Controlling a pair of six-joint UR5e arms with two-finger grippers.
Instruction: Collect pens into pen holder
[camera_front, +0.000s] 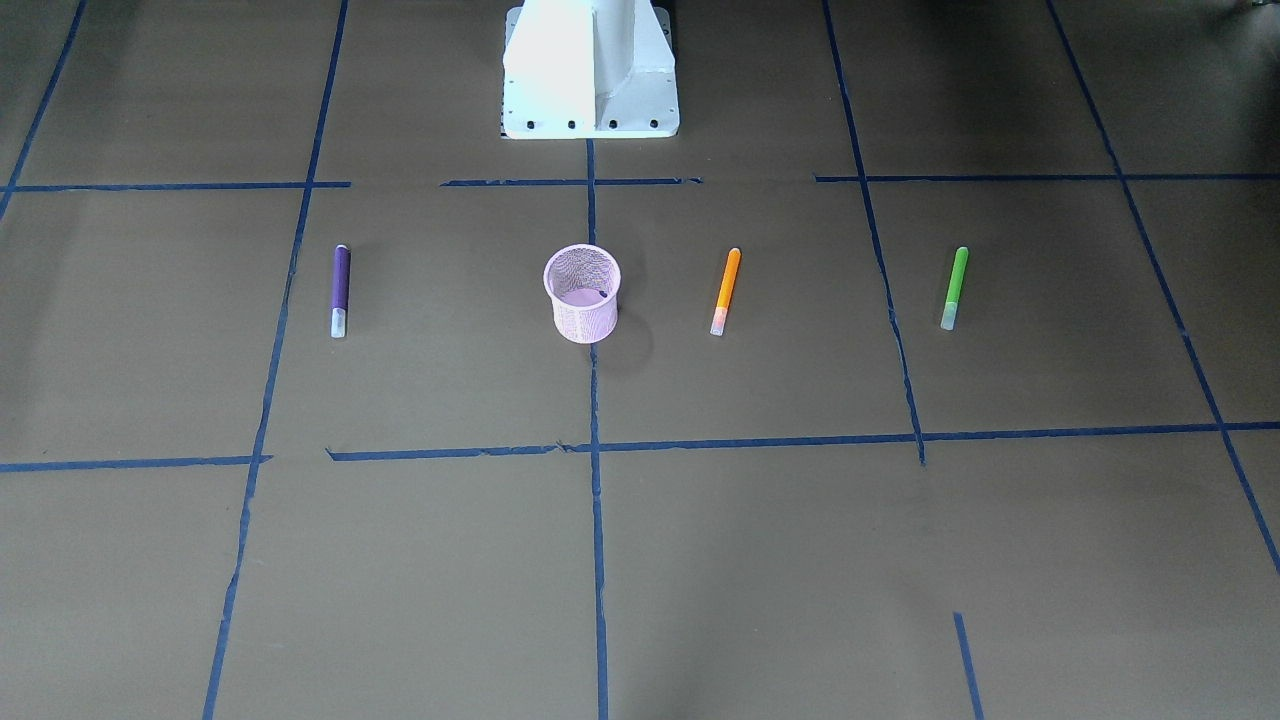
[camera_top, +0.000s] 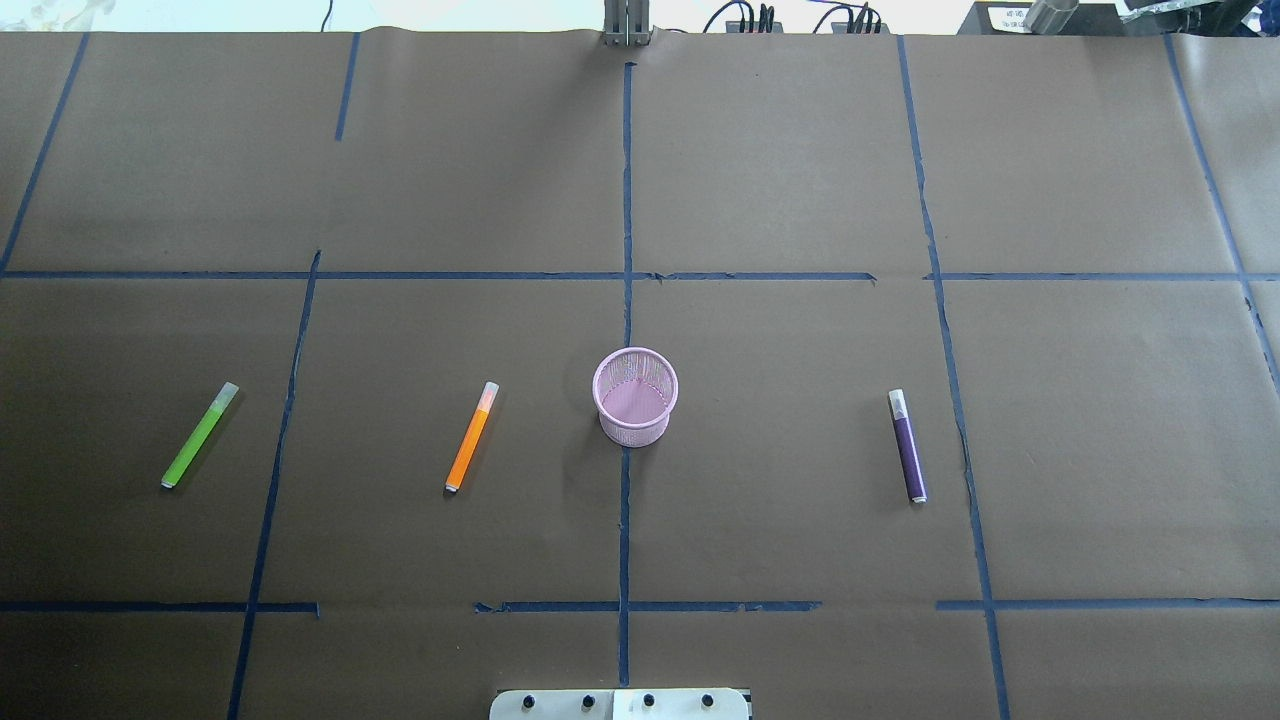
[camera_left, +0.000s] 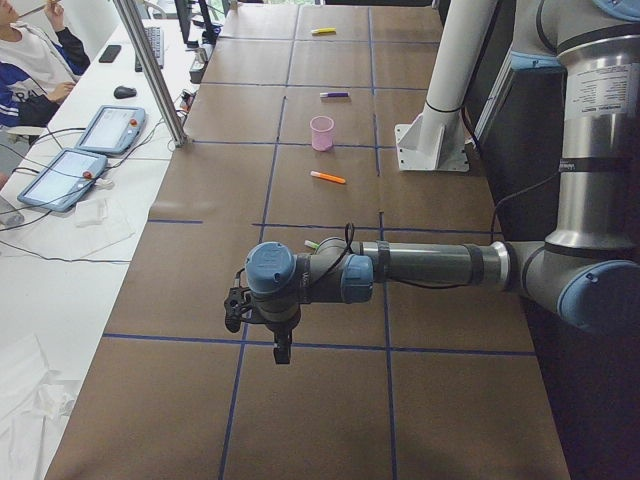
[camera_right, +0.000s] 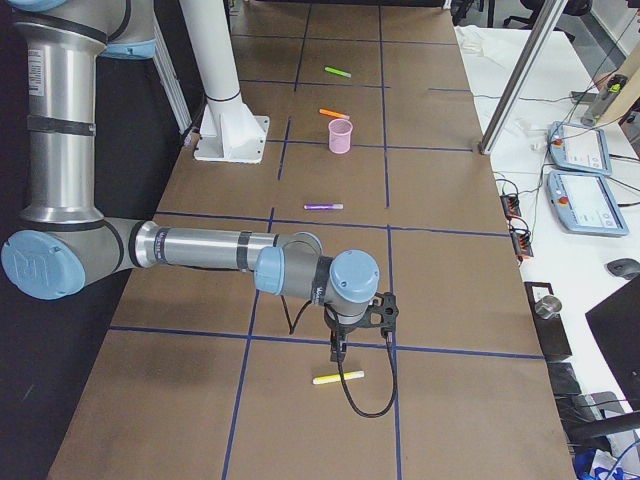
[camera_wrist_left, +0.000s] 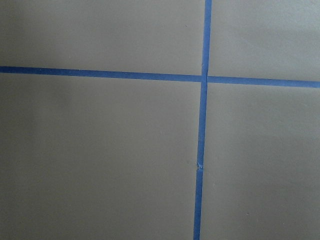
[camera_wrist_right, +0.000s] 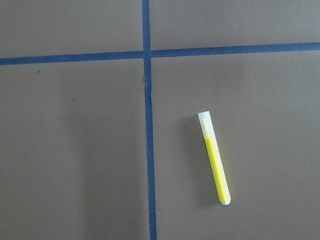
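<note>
Pens are laid loose on the desk (camera_top: 800, 150), and none is yet in the pen holder (camera_top: 635, 396).
The left claw (camera_left: 283, 350) and right claw (camera_right: 338, 352) are held over opposite ends of the desk; whether their fingers are spread or pressed together cannot be told. The pen holder stands upright at mid-desk and is seen empty from overhead; being light wire mesh, it is judged easily tipped. The purple pen (camera_top: 907, 446), orange pen (camera_top: 471, 437) and green pen (camera_top: 200, 435) lie flat in a row with it, well apart. A yellow pen (camera_wrist_right: 215, 157) lies beneath the right claw. The pens are judged stiff, light and smooth, so each is best pinched across mid-barrel.
</note>
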